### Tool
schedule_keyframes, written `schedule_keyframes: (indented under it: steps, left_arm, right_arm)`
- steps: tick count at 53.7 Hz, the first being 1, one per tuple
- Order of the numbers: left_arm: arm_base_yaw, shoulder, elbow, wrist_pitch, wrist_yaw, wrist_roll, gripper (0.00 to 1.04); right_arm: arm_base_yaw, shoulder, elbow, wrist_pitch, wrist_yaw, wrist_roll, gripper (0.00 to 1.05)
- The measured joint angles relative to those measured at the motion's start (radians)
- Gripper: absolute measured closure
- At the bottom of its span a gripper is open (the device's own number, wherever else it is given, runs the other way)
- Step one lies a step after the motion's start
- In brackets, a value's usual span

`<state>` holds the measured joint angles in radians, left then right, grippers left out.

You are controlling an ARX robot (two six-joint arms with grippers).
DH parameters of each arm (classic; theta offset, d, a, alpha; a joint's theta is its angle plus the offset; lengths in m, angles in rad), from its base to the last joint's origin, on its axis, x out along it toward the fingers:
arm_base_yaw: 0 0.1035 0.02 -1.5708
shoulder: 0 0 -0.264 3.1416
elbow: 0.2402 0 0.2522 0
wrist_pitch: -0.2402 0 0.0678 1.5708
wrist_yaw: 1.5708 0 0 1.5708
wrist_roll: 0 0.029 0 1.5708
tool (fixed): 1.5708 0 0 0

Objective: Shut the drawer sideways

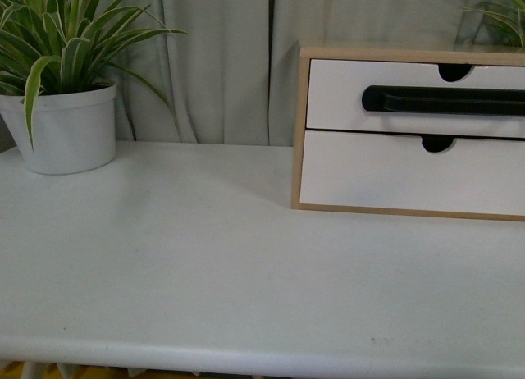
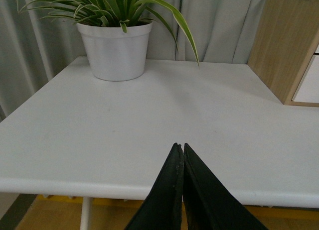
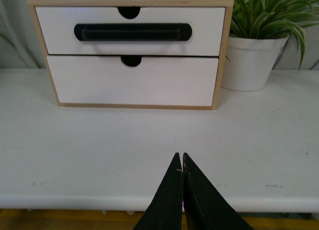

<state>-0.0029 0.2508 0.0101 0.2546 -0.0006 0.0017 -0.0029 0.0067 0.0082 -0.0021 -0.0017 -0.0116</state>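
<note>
The drawer (image 1: 353,88) is the upper one in a light wood cabinet (image 1: 300,125) at the back right of the white table. It has a white front, a long black bar handle (image 1: 443,100) and a half-round notch in its top edge. It also shows in the right wrist view (image 3: 209,28), its front about level with the plain drawer front (image 3: 132,85) below. My right gripper (image 3: 180,155) is shut and empty, over the table's front edge, well short of the cabinet. My left gripper (image 2: 180,146) is shut and empty, near the front edge. Neither arm shows in the front view.
A white pot with a striped green plant (image 1: 66,125) stands at the back left of the table (image 1: 205,256). A second potted plant (image 3: 251,60) stands right of the cabinet. Grey curtains hang behind. The cabinet's wooden side (image 2: 286,46) shows in the left wrist view.
</note>
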Motion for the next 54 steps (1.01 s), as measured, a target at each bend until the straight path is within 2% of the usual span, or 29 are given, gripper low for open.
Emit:
schedule_keyframes:
  steps: [18,22,26,47,50,54]
  left_arm:
    - [0.0,-0.076,0.0,-0.076,0.0,0.0,1.01]
    - [0.0,-0.163,0.0,-0.192,0.002,0.0,1.01]
    - [0.0,-0.227,0.0,-0.245,0.001,0.0,1.01]
    - [0.0,-0.246,0.0,-0.254,0.0,0.0,1.01]
    - [0.0,-0.246,0.0,-0.254,0.0,-0.003,0.94]
    - [0.0,-0.246,0.0,-0.254,0.0,-0.003,0.83]
  right_arm:
    - [0.0,-0.003,-0.001,0.0,0.0,0.0,1.04]
    - [0.0,-0.003,-0.001,0.0,0.0,0.0,1.04]
    - [0.0,-0.003,-0.001,0.0,0.0,0.0,1.04]
    - [0.0,-0.003,-0.001,0.0,0.0,0.0,1.04]
    - [0.0,-0.003,-0.001,0.0,0.0,0.0,1.01]
    - [0.0,-0.003,-0.001,0.0,0.0,0.0,0.88]
